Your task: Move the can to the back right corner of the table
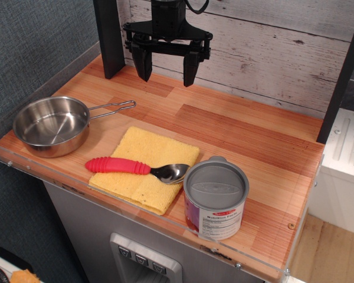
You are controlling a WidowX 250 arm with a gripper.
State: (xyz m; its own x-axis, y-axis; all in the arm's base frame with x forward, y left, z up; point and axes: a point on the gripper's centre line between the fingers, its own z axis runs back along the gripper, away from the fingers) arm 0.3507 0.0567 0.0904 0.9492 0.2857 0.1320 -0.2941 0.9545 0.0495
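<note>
On the striped wooden tabletop [236,127], the short metal can [215,198] stands near the front right; just left lies a yellow cloth [138,154] bearing a red-handled spoon [135,167]; the steel pan [52,125] sits far left. My hand [168,65] hangs above the back.

The back right part of the tabletop [265,127] is bare wood, with open room between the gripper [169,63] above the back edge and the dark post [341,76] at the right. At the front, the can [215,197] stands just beside the spoon [135,167] and the yellow cloth [147,154]. The pan [50,125] occupies the left side.
</note>
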